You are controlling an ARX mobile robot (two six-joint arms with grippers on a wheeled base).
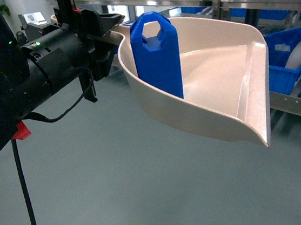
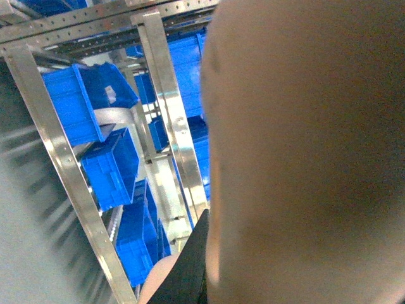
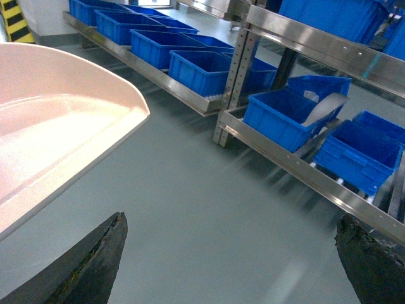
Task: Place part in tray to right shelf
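Above floor, left gripper [image 1: 110, 33] jaws clamp tray [image 1: 212, 83] handle; part [image 1: 157, 54] upright inside. Right shelf [image 1: 296, 104] right of tray, lip pointing there. Right gripper [image 3: 231, 253] jaws spread, empty (left arm nearer).

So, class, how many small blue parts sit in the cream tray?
1. The blue part stands upright inside the tray, against its left wall. No other shows, though one could hide behind it.

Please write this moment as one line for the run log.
left gripper: holds tray by handle | part: upright in tray | tray: above floor, near right shelf | right gripper: open, empty
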